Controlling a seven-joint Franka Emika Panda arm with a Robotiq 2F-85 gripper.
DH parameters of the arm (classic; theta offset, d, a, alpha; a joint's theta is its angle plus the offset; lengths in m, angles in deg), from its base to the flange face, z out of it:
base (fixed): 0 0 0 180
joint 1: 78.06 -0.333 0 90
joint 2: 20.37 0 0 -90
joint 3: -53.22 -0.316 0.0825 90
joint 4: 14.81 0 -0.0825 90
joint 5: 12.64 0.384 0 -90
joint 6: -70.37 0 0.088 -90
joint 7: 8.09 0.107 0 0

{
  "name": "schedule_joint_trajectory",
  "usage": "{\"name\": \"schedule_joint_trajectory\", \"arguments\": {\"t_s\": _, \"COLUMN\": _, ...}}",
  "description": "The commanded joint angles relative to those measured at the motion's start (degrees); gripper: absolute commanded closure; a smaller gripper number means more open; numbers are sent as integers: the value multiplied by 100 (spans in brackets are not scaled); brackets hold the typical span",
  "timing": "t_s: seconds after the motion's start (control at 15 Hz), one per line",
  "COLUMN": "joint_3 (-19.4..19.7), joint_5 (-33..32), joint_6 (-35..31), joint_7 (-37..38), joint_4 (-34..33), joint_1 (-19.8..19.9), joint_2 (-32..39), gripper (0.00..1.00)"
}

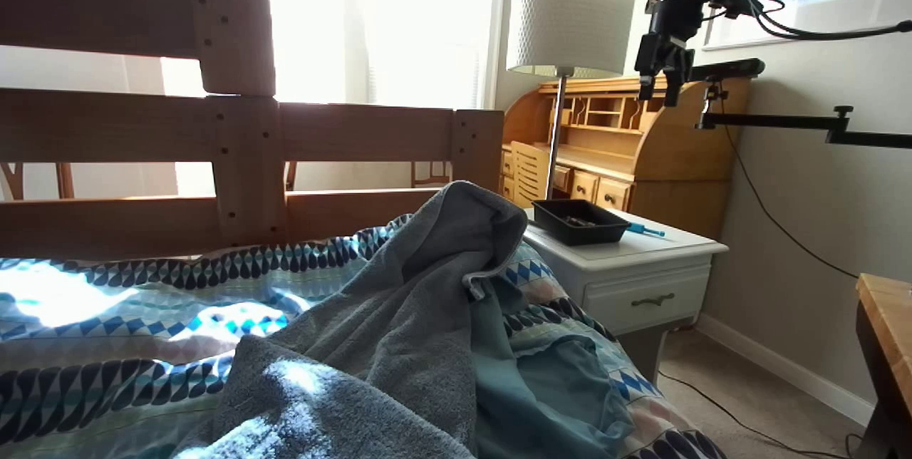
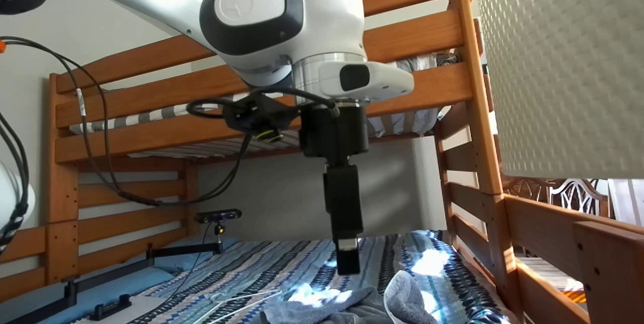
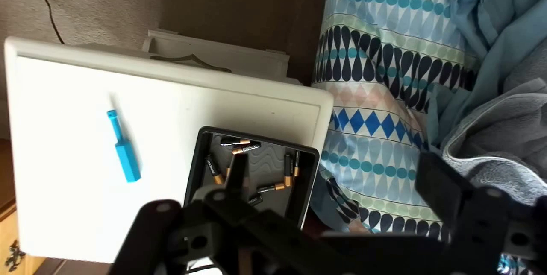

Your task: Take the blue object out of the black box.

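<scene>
The black two-fingered gripper (image 1: 658, 93) is spread wide, its fingers (image 3: 438, 187) being seen far apart in the wrist view. In the upper right of an exterior view it is held well above the white-painted nightstand (image 3: 64, 147), with free air left beneath the fingertips. At the lower centre of the wrist view, the low, tray-like black rectangular box (image 1: 593, 232) is placed at the nightstand edge nearest the patterned blue-and-white cloth bedding (image 3: 372, 176), which is spread over the right of that frame. Farther left, the bright blue rod with a thick, faceted body and a thin neck (image 3: 127, 159) is laid on the nightstand, outside the box, and bare white surface is left around it.

Copper-ended black cylindrical batteries (image 3: 288, 170) are scattered in the box; they cannot be fully counted, as its lower part is covered by a finger and the linkage. In an exterior view the blue rod is partly hidden behind the box. The white textured lampshade (image 2: 563, 72) is cut off at the upper right of an exterior view.

The white, rounded robot arm (image 2: 327, 17) is extended there from the upper left and cropped by the top edge; the gripper is pointed almost straight down.
</scene>
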Motion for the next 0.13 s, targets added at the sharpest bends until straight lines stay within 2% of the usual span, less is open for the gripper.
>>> {"name": "schedule_joint_trajectory", "arguments": {"t_s": 0.0, "joint_3": -167, "joint_5": 34, "joint_6": 13, "joint_7": -28, "joint_4": -9, "joint_1": 173, "joint_2": 6, "gripper": 0}}
{"name": "schedule_joint_trajectory", "arguments": {"t_s": 0.07, "joint_3": -167, "joint_5": 34, "joint_6": 13, "joint_7": -28, "joint_4": -9, "joint_1": 173, "joint_2": 6, "gripper": 0}}
